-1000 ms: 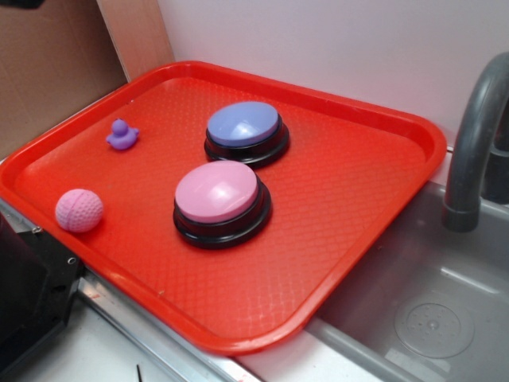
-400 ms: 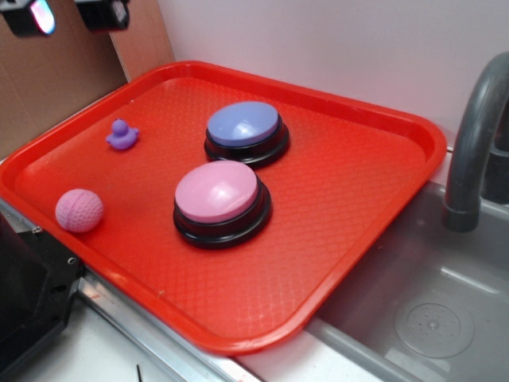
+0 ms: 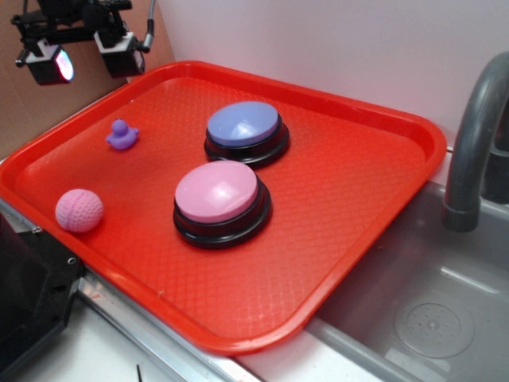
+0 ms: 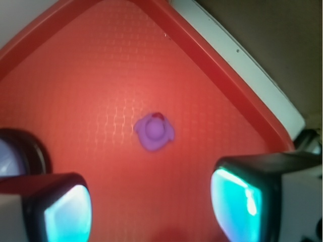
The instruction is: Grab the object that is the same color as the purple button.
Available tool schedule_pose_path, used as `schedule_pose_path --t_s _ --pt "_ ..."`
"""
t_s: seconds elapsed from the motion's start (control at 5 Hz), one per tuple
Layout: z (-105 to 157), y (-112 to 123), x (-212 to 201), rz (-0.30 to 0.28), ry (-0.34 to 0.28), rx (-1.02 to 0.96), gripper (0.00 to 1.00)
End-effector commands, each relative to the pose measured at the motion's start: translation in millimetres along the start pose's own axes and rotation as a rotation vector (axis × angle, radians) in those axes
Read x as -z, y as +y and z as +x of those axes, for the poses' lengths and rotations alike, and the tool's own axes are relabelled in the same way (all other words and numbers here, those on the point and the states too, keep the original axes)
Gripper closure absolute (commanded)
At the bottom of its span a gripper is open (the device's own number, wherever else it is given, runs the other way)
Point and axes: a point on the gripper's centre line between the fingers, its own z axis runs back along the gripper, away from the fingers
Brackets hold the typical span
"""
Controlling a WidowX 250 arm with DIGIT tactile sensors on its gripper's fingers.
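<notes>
A tiny purple duck, the object (image 3: 122, 135) (image 4: 154, 132), sits on the red tray (image 3: 358, 191) near its back left corner. The purple button (image 3: 243, 125) stands mid-tray on a black base; only its edge (image 4: 7, 156) shows at the left of the wrist view. My gripper (image 3: 83, 57) (image 4: 151, 212) hangs open high above the tray's back left corner, over the duck. Nothing is between its fingers (image 4: 237, 201), and the duck lies ahead of the fingertips in the wrist view.
A pink button (image 3: 219, 195) stands in front of the purple one. A pink textured ball (image 3: 79, 210) lies at the tray's front left. A grey sink (image 3: 429, 318) with a faucet (image 3: 473, 143) is to the right. Cardboard (image 3: 48, 95) stands behind the tray's left.
My gripper has come down into view at the top left, from barely visible to clearly above the tray's back left corner. Duck, buttons and ball have not moved.
</notes>
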Motion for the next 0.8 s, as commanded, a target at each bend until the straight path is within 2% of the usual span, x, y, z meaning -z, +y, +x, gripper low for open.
schedule_pose_path --t_s 0.0,0.6 --pt "15.7 15.0 28.7 -0.019 -0.011 -0.074 0.0" --pt "15.7 16.3 70.1 -0.004 0.065 -0.064 0.0"
